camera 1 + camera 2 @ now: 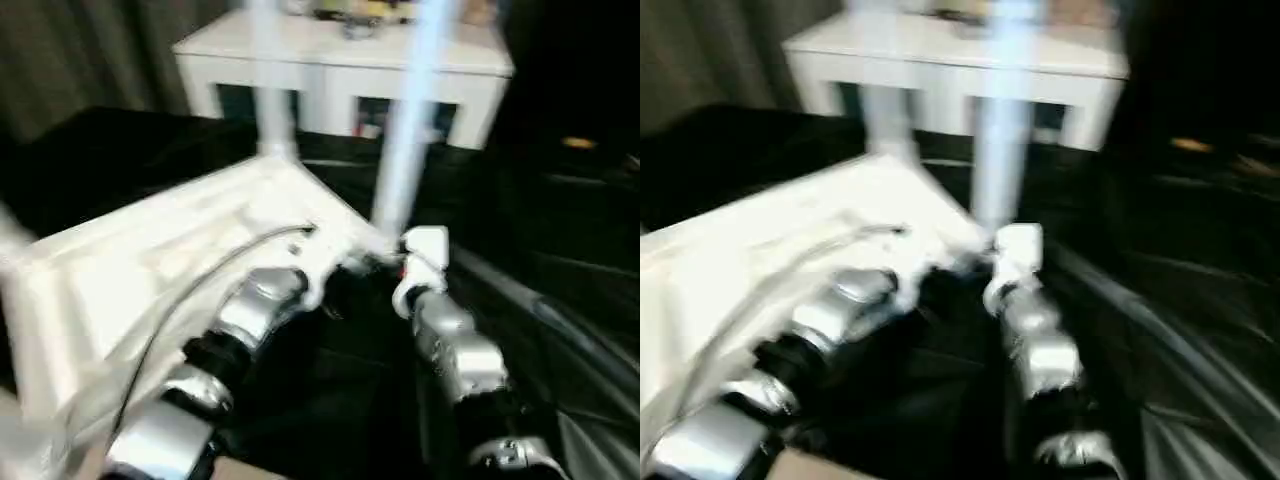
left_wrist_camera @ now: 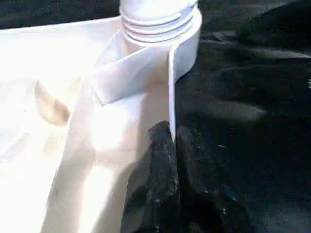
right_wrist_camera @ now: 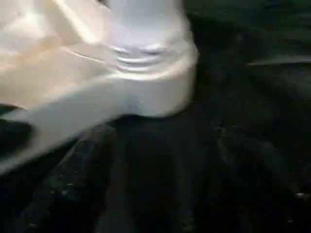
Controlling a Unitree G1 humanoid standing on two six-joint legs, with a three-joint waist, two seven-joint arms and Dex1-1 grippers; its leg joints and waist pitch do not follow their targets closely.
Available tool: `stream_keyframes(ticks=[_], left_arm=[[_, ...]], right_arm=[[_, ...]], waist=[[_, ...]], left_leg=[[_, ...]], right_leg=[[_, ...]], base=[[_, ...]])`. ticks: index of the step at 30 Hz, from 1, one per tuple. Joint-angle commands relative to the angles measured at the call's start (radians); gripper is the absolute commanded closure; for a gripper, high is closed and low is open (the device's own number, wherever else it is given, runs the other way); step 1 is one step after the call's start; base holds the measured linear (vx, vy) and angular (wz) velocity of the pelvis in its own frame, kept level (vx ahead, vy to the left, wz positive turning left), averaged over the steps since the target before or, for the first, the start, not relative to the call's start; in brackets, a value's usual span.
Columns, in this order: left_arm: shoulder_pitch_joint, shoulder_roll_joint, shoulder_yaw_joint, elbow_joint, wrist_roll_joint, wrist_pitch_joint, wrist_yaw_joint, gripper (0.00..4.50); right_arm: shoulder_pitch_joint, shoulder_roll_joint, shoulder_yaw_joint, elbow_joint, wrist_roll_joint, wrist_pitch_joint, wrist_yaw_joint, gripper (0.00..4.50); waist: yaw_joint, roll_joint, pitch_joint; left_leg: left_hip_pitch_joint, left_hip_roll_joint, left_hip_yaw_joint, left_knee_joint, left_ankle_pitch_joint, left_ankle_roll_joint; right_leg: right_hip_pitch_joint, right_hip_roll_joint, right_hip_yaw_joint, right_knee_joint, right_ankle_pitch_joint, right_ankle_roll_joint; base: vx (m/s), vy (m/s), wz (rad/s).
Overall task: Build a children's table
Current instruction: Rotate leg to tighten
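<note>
Table top (image 1: 150, 270) lies upside down on the black cloth (image 1: 560, 300), ribbed underside up, tilted so its near right corner sits between the two arms. Two legs (image 1: 405, 150) stand up from its far and right corners; the white cabinet (image 1: 340, 70) is well beyond them.

Left gripper (image 2: 172, 145) has its fingers pinched together on the thin raised rim (image 2: 171, 87) of the top, just near the threaded base of a leg in its corner socket (image 2: 160, 29). The grip looks narrow, so it should stay square to the rim; any twist would let the thin wall slip out.

Right gripper (image 3: 121, 165) points at the same kind of corner, its dark fingers spread apart below the socket (image 3: 150, 82) with nothing between them. Whether it touches the plastic I cannot tell.

The step in hand appears to be steadying the top while a leg is seated or the table is turned over. To do it well, the right gripper should close on the rim or the leg's base, not on the smooth round shaft, and both arms should move together so the long legs do not lever the top out of the left pinch.
</note>
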Motion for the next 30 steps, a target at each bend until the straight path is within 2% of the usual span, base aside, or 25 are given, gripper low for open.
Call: stream_keyframes(ticks=[1, 2, 3, 4, 5, 6, 7, 8, 9, 10, 11, 12, 13, 14, 15, 16, 18, 22, 23, 24, 26, 27, 28, 29, 30], left_arm=[[0.047, 0.039, -0.024, 0.036, 0.029, -0.008, -0.046, 4.5], [0.052, 0.046, -0.033, 0.03, 0.031, -0.015, -0.067, 4.5], [0.057, 0.051, -0.039, 0.022, 0.028, -0.014, -0.092, 4.5], [0.062, 0.056, -0.043, 0.014, 0.025, -0.013, -0.112, 4.5], [0.068, 0.064, -0.056, 0.005, 0.025, -0.035, -0.148, 4.5], [0.071, 0.07, -0.067, 0.0, 0.026, -0.06, -0.174, 4.5], [0.081, 0.081, -0.082, -0.018, 0.021, -0.084, -0.224, 4.5], [0.087, 0.088, -0.091, -0.03, 0.016, -0.098, -0.258, 4.5], [0.114, 0.118, -0.129, -0.088, -0.008, -0.179, -0.399, 4.5], [0.118, 0.123, -0.135, -0.097, -0.01, -0.187, -0.419, 4.5], [0.125, 0.136, -0.149, -0.117, -0.016, -0.217, -0.47, 4.5], [0.125, 0.14, -0.153, -0.121, -0.018, -0.227, -0.484, 4.5], [0.125, 0.14, -0.153, -0.121, -0.018, -0.227, -0.484, 4.5], [0.119, 0.14, -0.15, -0.119, -0.016, -0.254, -0.487, 4.5], [0.11, 0.132, -0.143, -0.11, -0.018, -0.278, -0.483, 4.5], [0.1, 0.12, -0.133, -0.101, -0.022, -0.304, -0.482, 4.5], [0.081, 0.094, -0.116, -0.084, -0.03, -0.348, -0.471, 4.5], [0.057, 0.063, -0.092, -0.061, -0.025, -0.414, -0.416, 4.5], [0.057, 0.058, -0.08, -0.066, -0.036, -0.419, -0.41, 4.5], [0.06, 0.056, -0.072, -0.073, -0.045, -0.42, -0.409, 4.5], [0.072, 0.063, -0.063, -0.099, -0.057, -0.409, -0.417, 4.22], [0.112, 0.084, -0.043, -0.179, -0.101, -0.341, -0.464, 4.06], [0.112, 0.084, -0.043, -0.179, -0.101, -0.341, -0.464, 3.92], [0.168, 0.113, -0.024, -0.28, -0.137, -0.279, -0.496, 3.86], [0.194, 0.128, -0.017, -0.325, -0.148, -0.252, -0.504, 3.81]], right_arm=[[0.008, -0.047, 0.024, -0.064, 0.004, -0.014, 0.103, 0.66], [0.017, -0.072, 0.037, -0.081, 0.005, -0.019, 0.148, 0.66], [0.029, -0.097, 0.043, -0.099, 0.013, -0.017, 0.192, 0.66], [0.038, -0.117, 0.047, -0.112, 0.02, -0.014, 0.226, 0.66], [0.051, -0.14, 0.05, -0.13, 0.029, -0.013, 0.266, 0.66], [0.059, -0.152, 0.048, -0.14, 0.034, -0.012, 0.288, 0.66], [0.073, -0.174, 0.043, -0.155, 0.043, -0.009, 0.322, 0.66], [0.082, -0.189, 0.038, -0.165, 0.05, -0.007, 0.345, 0.66], [0.104, -0.242, 0.025, -0.17, 0.05, -0.022, 0.381, 0.66], [0.108, -0.253, 0.024, -0.17, 0.054, -0.024, 0.391, 0.66], [0.122, -0.285, 0.022, -0.177, 0.06, -0.024, 0.419, 0.66], [0.128, -0.298, 0.023, -0.181, 0.063, -0.022, 0.432, 0.66], [0.128, -0.298, 0.023, -0.181, 0.063, -0.022, 0.432, 0.66], [0.16, -0.346, 0.034, -0.201, 0.066, -0.015, 0.491, 0.66], [0.178, -0.368, 0.04, -0.213, 0.065, -0.017, 0.52, 0.66], [0.197, -0.387, 0.045, -0.226, 0.064, -0.016, 0.547, 0.66], [0.225, -0.404, 0.052, -0.252, 0.069, -0.013, 0.579, 0.66], [0.251, -0.401, 0.055, -0.29, 0.085, 0.002, 0.592, 0.66], [0.259, -0.405, 0.061, -0.301, 0.087, 0.002, 0.597, 0.66], [0.265, -0.408, 0.066, -0.308, 0.089, 0.001, 0.601, 0.66], [0.28, -0.418, 0.069, -0.33, 0.098, 0.006, 0.617, 0.64], [0.311, -0.44, 0.071, -0.376, 0.117, 0.018, 0.655, 0.64], [0.311, -0.44, 0.071, -0.376, 0.117, 0.018, 0.655, 0.64], [0.344, -0.464, 0.072, -0.427, 0.131, 0.029, 0.697, 0.64], [0.355, -0.47, 0.071, -0.444, 0.135, 0.03, 0.708, 0.64]], waist=[[0.01, -0.009, -0.053], [0.01, -0.011, -0.054], [0.013, -0.008, -0.052], [0.013, -0.01, -0.052], [0.013, -0.004, -0.051], [0.013, -0.005, -0.051], [0.014, -0.004, -0.049], [0.013, -0.005, -0.049], [0.015, 0.0, -0.047], [0.017, -0.001, -0.047], [0.021, 0.003, -0.048], [0.026, 0.003, -0.047], [0.031, 0.005, -0.045], [0.032, 0.015, -0.046], [0.035, 0.017, -0.045], [0.035, 0.012, -0.045], [0.043, 0.014, -0.048], [0.051, 0.007, -0.048], [0.056, 0.009, -0.049], [0.058, 0.01, -0.049], [0.06, 0.01, -0.049], [0.062, 0.01, -0.052], [0.065, 0.014, -0.054], [0.064, 0.009, -0.057], [0.068, 0.011, -0.058]], left_leg=[[-0.008, 0.023, -0.006, -0.06, -0.091, 0.056], [-0.009, 0.023, -0.005, -0.057, -0.073, 0.069], [-0.009, 0.022, -0.003, -0.055, -0.064, 0.092], [-0.01, 0.023, -0.002, -0.055, -0.066, 0.1], [-0.007, 0.024, -0.002, -0.056, -0.083, 0.106], [-0.007, 0.025, -0.002, -0.056, -0.094, 0.111], [-0.005, 0.03, -0.001, -0.059, -0.124, 0.11], [-0.004, 0.031, -0.001, -0.06, -0.132, 0.108], [-0.003, 0.032, -0.001, -0.062, -0.141, 0.102], [-0.003, 0.034, -0.001, -0.063, -0.151, 0.099], [0.001, 0.037, 0.001, -0.062, -0.156, 0.093], [0.007, 0.037, 0.005, -0.059, -0.156, 0.094], [0.006, 0.037, 0.008, -0.06, -0.157, 0.094], [0.005, 0.036, 0.006, -0.06, -0.158, 0.091], [0.005, 0.038, 0.005, -0.059, -0.166, 0.087], [0.006, 0.038, 0.007, -0.059, -0.167, 0.088], [0.002, 0.039, 0.005, -0.054, -0.15, 0.098], [-0.005, 0.036, 0.006, -0.051, -0.131, 0.12], [-0.001, 0.039, 0.006, -0.05, -0.132, 0.124], [-0.004, 0.039, 0.005, -0.051, -0.126, 0.123], [-0.007, 0.038, 0.004, -0.05, -0.112, 0.126], [-0.01, 0.038, 0.003, -0.048, -0.098, 0.13], [-0.011, 0.042, 0.003, -0.047, -0.086, 0.144], [-0.01, 0.043, 0.003, -0.045, -0.077, 0.149], [-0.016, 0.045, 0.0, -0.041, -0.044, 0.163]], right_leg=[[0.055, -0.039, 0.027, -0.056, 0.068, -0.229], [0.056, -0.039, 0.028, -0.052, 0.102, -0.239], [0.057, -0.04, 0.027, -0.052, 0.129, -0.252], [0.056, -0.042, 0.027, -0.052, 0.132, -0.257], [0.056, -0.044, 0.026, -0.053, 0.107, -0.268], [0.057, -0.044, 0.025, -0.057, 0.09, -0.27], [0.055, -0.044, 0.026, -0.06, 0.04, -0.276], [0.055, -0.044, 0.027, -0.059, 0.029, -0.28], [0.054, -0.045, 0.027, -0.062, -0.001, -0.284], [0.054, -0.047, 0.027, -0.063, -0.016, -0.284], [0.051, -0.046, 0.029, -0.062, -0.029, -0.287], [0.046, -0.045, 0.032, -0.062, -0.024, -0.291], [0.045, -0.044, 0.032, -0.061, -0.021, -0.292], [0.046, -0.044, 0.03, -0.059, -0.025, -0.29], [0.047, -0.044, 0.029, -0.06, -0.027, -0.284], [0.048, -0.042, 0.03, -0.062, -0.023, -0.281], [0.049, -0.044, 0.03, -0.057, 0.004, -0.283], [0.049, -0.048, 0.028, -0.058, -0.025, -0.273], [0.045, -0.048, 0.029, -0.061, -0.045, -0.266], [0.046, -0.05, 0.03, -0.058, -0.055, -0.263], [0.047, -0.049, 0.029, -0.057, -0.053, -0.254], [0.051, -0.052, 0.028, -0.052, -0.033, -0.257], [0.046, -0.052, 0.028, -0.05, -0.007, -0.265], [0.046, -0.051, 0.026, -0.046, 0.013, -0.272], [0.047, -0.049, 0.025, -0.039, 0.061, -0.275]], base=[[0.0, 0.0, 0.0], [0.0, 0.0, 0.0], [0.0, 0.0, 0.0], [0.0, 0.0, 0.0], [0.0, 0.0, 0.0], [0.0, 0.0, 0.0], [0.0, 0.0, 0.0], [0.0, 0.0, 0.0], [0.0, 0.0, 0.0], [0.0, 0.0, 0.0], [0.0, 0.0, 0.0], [0.0, 0.0, 0.0], [0.0, 0.0, 0.0], [0.0, 0.0, 0.0], [0.0, 0.0, 0.0], [0.0, 0.0, 0.0], [0.0, 0.0, 0.0], [0.0, 0.0, 0.0], [0.0, 0.0, 0.0], [0.0, 0.0, 0.0], [0.0, 0.0, 0.0], [0.0, 0.0, 0.0], [0.0, 0.0, 0.0], [0.0, 0.0, 0.0], [0.0, 0.0, 0.0]])
